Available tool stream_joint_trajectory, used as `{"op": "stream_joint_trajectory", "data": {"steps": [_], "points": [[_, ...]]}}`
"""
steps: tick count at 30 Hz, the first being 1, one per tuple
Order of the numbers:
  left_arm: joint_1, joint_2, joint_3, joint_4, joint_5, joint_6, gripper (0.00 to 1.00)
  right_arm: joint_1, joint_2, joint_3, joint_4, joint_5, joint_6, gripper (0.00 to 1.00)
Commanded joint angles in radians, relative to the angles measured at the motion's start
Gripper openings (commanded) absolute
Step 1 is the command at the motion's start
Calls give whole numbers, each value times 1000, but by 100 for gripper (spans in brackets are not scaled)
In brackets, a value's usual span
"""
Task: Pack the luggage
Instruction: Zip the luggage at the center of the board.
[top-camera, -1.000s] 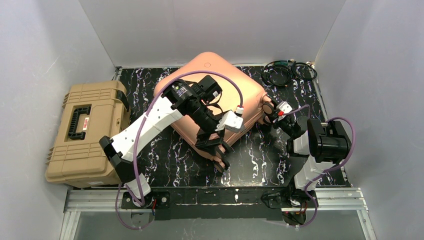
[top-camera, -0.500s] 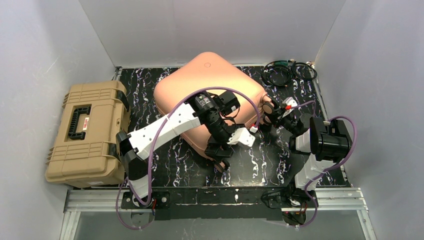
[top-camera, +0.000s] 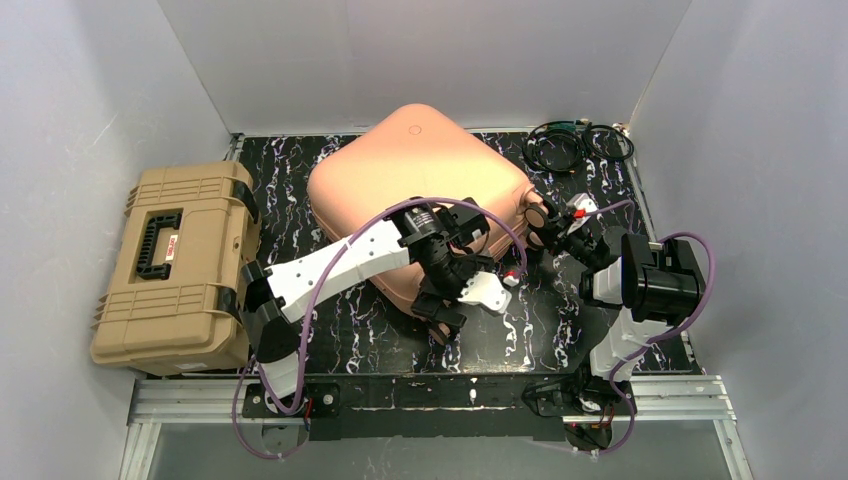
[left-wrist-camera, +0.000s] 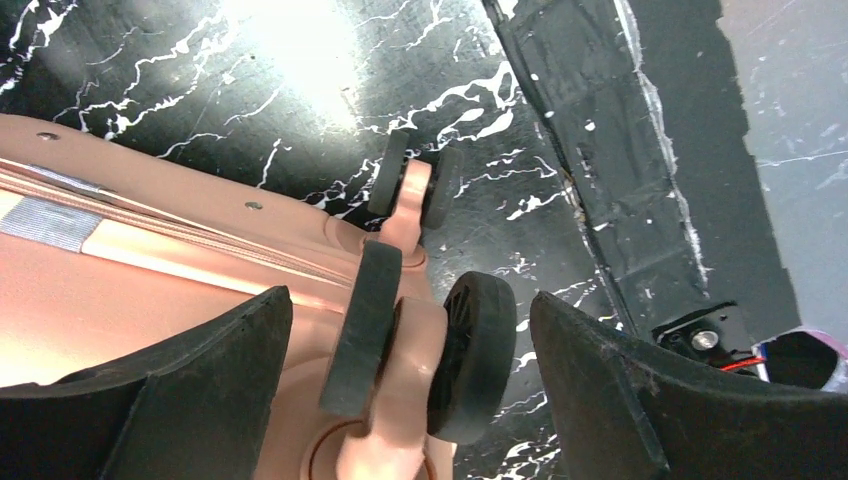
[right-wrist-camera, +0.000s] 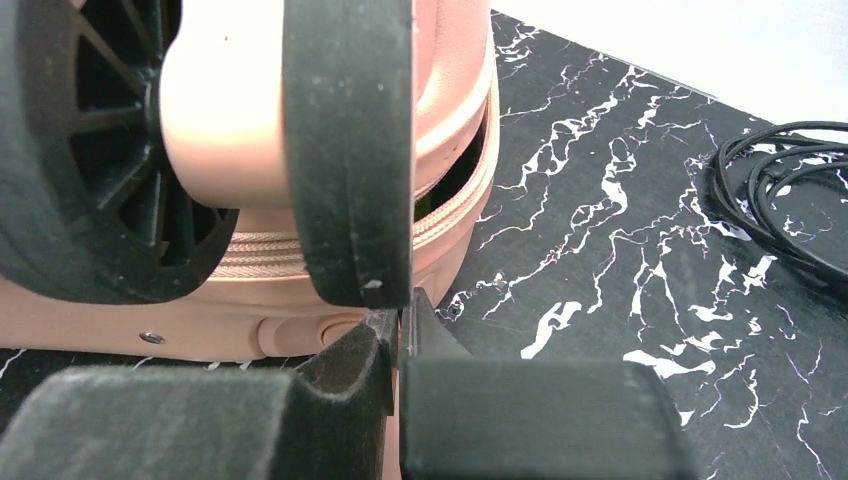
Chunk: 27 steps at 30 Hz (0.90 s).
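The left hand (left-wrist-camera: 410, 298) is spread wide around a wheel (left-wrist-camera: 475, 350), holding nothing. The right hand (right-wrist-camera: 400, 325) is closed tight and empty, just beside another wheel (right-wrist-camera: 350, 150). The pink suitcase (top-camera: 420, 170) lies flat on the desk (top-camera: 560, 320). It looks hard, slippery and heavy, so the wheel legs (left-wrist-camera: 410, 200) seem best to grab.

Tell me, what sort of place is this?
Probably a robot test cell: left arm and right arm bolted to a rail, white walls boxing in the table, a suitcase and toolbox laid out.
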Motion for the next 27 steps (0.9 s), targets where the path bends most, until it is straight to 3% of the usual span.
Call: {"op": "stream_joint_trajectory", "data": {"steps": [1,2,5,8,16,27], "points": [[8,-22,-45,-3,-109,33,83,-37,-18,62,259,77,-3,1],[8,-20,-52,-4,-114,36,77,-39,-18,65,252,77,8,1],[8,-17,-65,-37,-106,49,35,-45,-15,69,244,78,24,1],[8,-19,-75,-108,-93,69,1,-49,-16,75,238,82,32,1],[8,-88,-143,-304,-8,73,0,-45,-74,127,40,189,-25,1],[6,-210,-312,-374,158,52,0,36,-202,211,-316,189,-25,1]]}}
